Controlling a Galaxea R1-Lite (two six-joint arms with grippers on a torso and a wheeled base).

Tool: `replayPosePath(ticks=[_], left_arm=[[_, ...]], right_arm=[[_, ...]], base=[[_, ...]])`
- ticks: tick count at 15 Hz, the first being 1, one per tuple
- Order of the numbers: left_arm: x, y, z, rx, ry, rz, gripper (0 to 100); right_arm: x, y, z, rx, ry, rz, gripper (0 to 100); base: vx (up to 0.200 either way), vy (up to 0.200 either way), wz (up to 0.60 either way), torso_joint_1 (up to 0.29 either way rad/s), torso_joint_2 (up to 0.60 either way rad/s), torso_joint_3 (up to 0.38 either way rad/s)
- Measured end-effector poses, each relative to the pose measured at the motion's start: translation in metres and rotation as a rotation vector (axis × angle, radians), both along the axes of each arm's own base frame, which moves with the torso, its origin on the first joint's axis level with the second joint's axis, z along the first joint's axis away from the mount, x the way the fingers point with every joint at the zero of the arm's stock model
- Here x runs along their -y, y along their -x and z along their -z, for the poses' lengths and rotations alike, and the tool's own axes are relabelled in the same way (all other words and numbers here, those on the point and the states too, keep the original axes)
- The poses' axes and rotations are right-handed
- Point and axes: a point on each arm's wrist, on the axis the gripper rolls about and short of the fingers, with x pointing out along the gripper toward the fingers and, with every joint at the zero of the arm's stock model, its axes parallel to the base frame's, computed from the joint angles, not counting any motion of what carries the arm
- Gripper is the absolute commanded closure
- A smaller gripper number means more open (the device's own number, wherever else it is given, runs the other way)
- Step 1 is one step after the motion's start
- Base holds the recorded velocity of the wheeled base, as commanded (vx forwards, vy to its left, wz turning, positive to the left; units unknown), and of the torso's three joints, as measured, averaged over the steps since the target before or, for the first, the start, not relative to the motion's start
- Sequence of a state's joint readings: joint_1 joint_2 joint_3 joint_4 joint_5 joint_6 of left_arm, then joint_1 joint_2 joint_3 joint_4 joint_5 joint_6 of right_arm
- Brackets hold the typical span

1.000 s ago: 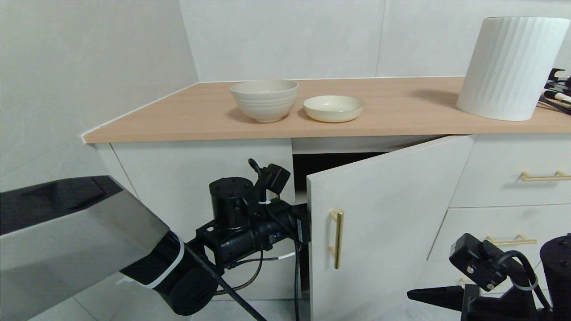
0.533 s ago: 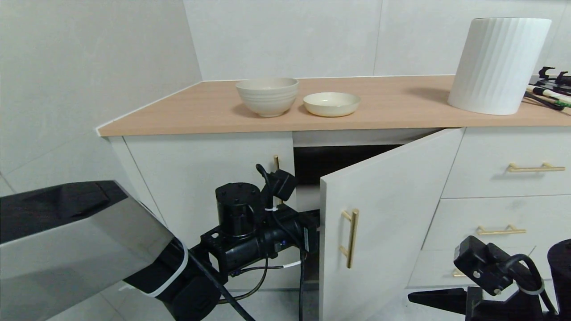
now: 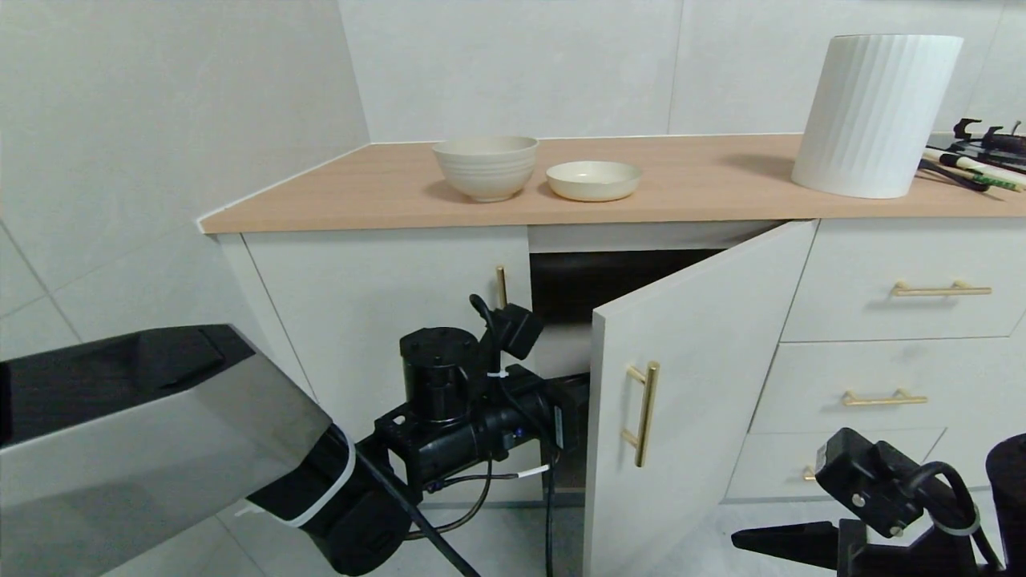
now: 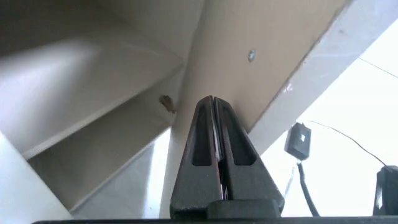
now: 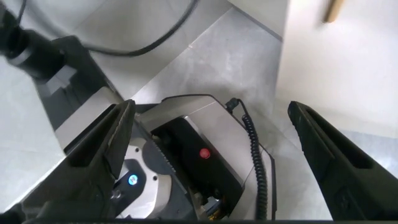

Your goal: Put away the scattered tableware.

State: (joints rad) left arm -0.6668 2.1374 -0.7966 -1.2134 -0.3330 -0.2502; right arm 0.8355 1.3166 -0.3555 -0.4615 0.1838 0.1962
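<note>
Head view: bowl (image 3: 486, 166) and dish (image 3: 593, 179) on the surface (image 3: 385, 192) above the ajar door (image 3: 689, 361).
Left claw (image 4: 212, 102) closed tight behind the door; right claw (image 5: 208, 118) spread wide near it.

Left end effector (image 4: 212, 104) held low, arm extended forward (fingers pressed together). Right end effector (image 5: 208, 121) held lower, fingers spread wide.

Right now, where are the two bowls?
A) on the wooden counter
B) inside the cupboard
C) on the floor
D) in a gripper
A: the deep bowl and the shallow bowl sit side by side on the counter, above the open cupboard door.
</note>
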Motion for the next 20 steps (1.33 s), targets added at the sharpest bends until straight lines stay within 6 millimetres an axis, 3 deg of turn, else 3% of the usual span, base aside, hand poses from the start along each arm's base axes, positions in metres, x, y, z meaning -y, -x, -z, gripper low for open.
replayPosePath(ticks=[5, 15, 18, 20], left_arm=[[0.011, -0.009, 0.005, 0.011, 0.010, 0.008, 100], [0.023, -0.015, 0.016, 0.020, 0.000, 0.022, 100], [0.049, -0.001, 0.017, 0.061, -0.010, 0.092, 100], [0.080, 0.036, 0.013, 0.075, 0.001, 0.230, 100]], right_arm=[[0.000, 0.000, 0.000, -0.001, 0.001, -0.003, 0], [0.000, 0.001, 0.001, -0.001, 0.003, -0.005, 0], [-0.003, 0.005, 0.001, -0.004, -0.002, -0.042, 0], [-0.003, 0.016, 0.004, -0.010, -0.005, -0.122, 0]], base=[[-0.120, 0.000, 0.00, 0.005, 0.00, 0.001], [0.000, 0.000, 0.00, 0.000, 0.00, 0.000], [0.000, 0.000, 0.00, 0.000, 0.00, 0.000], [0.000, 0.000, 0.00, 0.000, 0.00, 0.000]])
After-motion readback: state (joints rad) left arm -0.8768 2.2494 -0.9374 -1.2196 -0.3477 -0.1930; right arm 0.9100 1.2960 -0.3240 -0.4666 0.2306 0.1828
